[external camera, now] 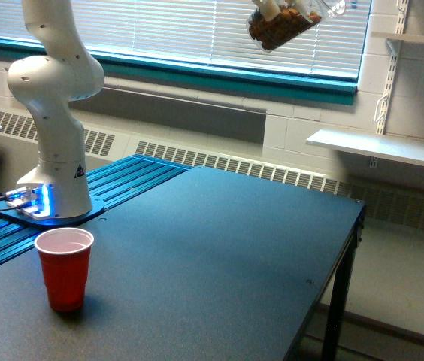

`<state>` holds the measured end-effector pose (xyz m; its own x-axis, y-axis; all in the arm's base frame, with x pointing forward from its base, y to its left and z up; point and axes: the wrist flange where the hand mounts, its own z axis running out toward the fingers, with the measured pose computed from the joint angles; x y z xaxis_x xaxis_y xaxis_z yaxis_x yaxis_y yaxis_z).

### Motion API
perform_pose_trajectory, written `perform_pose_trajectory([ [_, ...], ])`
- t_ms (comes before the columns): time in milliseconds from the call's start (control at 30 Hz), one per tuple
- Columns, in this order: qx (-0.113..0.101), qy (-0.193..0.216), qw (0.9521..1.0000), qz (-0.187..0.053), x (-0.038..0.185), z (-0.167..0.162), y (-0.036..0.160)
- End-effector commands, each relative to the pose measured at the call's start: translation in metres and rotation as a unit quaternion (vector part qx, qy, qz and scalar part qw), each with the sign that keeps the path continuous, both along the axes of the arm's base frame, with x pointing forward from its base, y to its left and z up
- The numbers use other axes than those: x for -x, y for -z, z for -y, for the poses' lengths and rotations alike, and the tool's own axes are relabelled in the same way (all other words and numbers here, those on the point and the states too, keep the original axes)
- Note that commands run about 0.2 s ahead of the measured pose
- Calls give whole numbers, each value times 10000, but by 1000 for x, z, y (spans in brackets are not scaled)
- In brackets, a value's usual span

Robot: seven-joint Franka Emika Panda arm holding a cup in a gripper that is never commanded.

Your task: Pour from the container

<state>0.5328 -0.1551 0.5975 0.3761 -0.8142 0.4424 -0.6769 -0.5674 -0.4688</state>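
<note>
At the exterior view's left, the white jointed robot arm (54, 113) stands on a round base lit blue at the dark table's (219, 256) far left corner; a small black triangular sticker on it is too small to read. The red plastic cup with a white inside (64, 268) stands upright near the table's front left edge. High above, the small clear rounded plastic jar of brown nut-like pieces (281, 25) hangs tilted, cut off by the picture's top edge. The gripper is almost wholly out of frame; its opening cannot be made out.
</note>
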Motion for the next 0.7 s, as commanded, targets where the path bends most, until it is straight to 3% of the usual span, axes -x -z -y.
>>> perform_pose_trajectory([
  [33,72,112,9997,201,7,6,-20],
  [433,123,379,9987,329,24,16,-17],
  [700,125,596,9978,275,55,34,-1],
])
